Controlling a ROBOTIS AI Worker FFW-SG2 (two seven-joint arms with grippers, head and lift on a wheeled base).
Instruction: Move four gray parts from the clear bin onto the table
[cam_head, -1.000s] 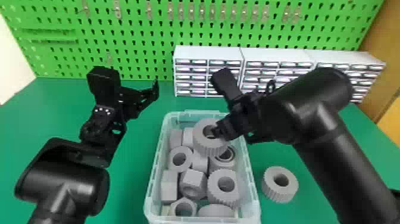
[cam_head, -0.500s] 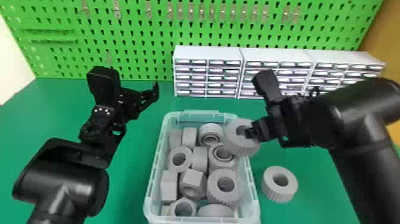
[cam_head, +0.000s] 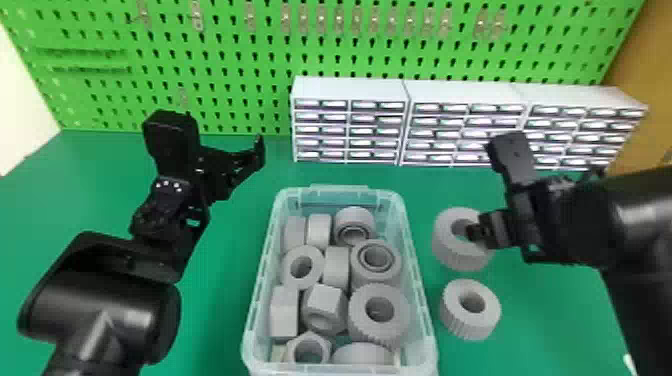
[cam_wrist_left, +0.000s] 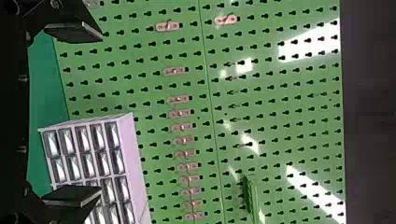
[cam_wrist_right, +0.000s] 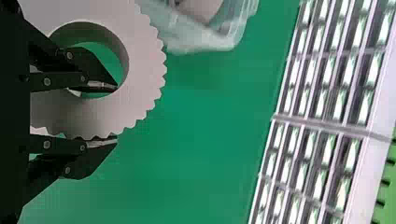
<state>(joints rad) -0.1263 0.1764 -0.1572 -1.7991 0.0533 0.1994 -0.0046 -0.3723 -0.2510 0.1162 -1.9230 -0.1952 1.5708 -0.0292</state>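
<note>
One gray part (cam_head: 457, 256) in the right claw (cam_head: 481, 236)

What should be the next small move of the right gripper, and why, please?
Probably ease the toothed gray ring down until the table supports it: the right gripper pinches its wall, one finger inside the hole, and it is outside the clear bin, near a second toothed ring. Whether it touches down yet, I cannot tell.

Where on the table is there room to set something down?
Bare table lies between the left arm and clear bin, with a narrower strip from bin to drawer cabinets. Right of the bin is crowded: one gray ring on the table, another in the right claw. The bin is packed.
</note>
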